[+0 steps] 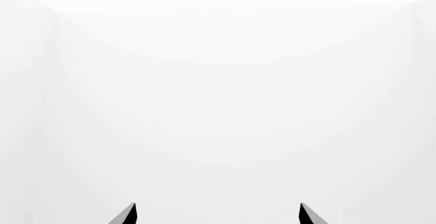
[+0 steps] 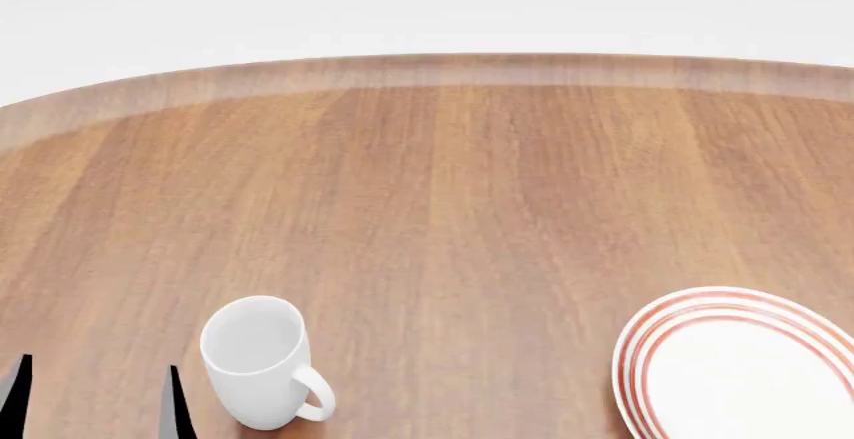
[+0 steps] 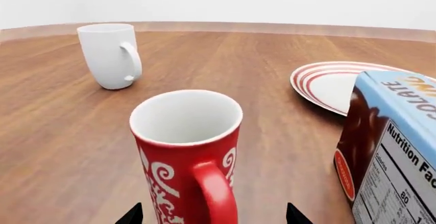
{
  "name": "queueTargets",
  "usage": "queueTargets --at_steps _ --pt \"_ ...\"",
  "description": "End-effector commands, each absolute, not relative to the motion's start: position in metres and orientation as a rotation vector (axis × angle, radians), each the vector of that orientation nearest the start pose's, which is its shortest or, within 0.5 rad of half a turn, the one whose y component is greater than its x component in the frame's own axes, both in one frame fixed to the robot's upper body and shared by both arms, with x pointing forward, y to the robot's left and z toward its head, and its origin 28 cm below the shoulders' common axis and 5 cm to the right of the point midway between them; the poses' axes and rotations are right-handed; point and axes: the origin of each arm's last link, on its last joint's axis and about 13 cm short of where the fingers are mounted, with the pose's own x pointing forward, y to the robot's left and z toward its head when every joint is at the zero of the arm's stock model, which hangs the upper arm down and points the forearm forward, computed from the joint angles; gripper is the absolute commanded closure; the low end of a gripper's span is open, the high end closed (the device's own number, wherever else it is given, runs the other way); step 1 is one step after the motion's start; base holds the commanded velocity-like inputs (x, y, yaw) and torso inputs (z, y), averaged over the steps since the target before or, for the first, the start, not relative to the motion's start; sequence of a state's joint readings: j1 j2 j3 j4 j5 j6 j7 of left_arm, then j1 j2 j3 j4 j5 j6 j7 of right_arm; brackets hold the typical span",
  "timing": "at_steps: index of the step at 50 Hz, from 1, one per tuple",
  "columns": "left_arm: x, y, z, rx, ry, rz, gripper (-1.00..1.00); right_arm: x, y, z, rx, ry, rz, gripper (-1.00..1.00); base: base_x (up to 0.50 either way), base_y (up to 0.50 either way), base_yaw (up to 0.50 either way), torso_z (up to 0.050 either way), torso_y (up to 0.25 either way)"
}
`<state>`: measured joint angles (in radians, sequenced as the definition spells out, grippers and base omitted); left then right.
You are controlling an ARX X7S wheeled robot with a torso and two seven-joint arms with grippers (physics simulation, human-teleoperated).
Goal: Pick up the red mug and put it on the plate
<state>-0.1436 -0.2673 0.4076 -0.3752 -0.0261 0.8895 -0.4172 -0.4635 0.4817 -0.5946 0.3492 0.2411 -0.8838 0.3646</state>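
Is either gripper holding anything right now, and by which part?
Nothing held. The right gripper is open around the red mug; the left gripper is open, empty.

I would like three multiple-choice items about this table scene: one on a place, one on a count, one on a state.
1. In the right wrist view, what stands nearest to the camera?
A. the red mug
B. the white mug
C. the plate

2. How many mugs does the right wrist view show?
A. one
B. two
C. three

3. How does the red mug stand?
A. on its side
B. upside down
C. upright, mouth up

Answers:
1 A: the red mug fills the foreground, with the white mug and the plate farther back.
2 B: only a red one and a white one show.
3 C: its white inside is seen from above, and the right gripper has a fingertip on each side of it.
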Motion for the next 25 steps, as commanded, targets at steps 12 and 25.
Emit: queueTargets --at_steps 12,25 --pt "0.2217 0.2058 0.0151 0.041 -0.605 -0.035 -1.00 0.0178 -0.1348 -0.0691 -0.009 0.132 0.175 -1.00 0.00 0.00 0.00 0.000 0.000" --pt "0.2217 0.2058 0.0151 0.041 -0.605 -0.035 -1.00 0.0171 -0.1353 -0.0725 -0.003 0.140 0.174 -1.00 0.00 0.00 0.00 0.000 0.000"
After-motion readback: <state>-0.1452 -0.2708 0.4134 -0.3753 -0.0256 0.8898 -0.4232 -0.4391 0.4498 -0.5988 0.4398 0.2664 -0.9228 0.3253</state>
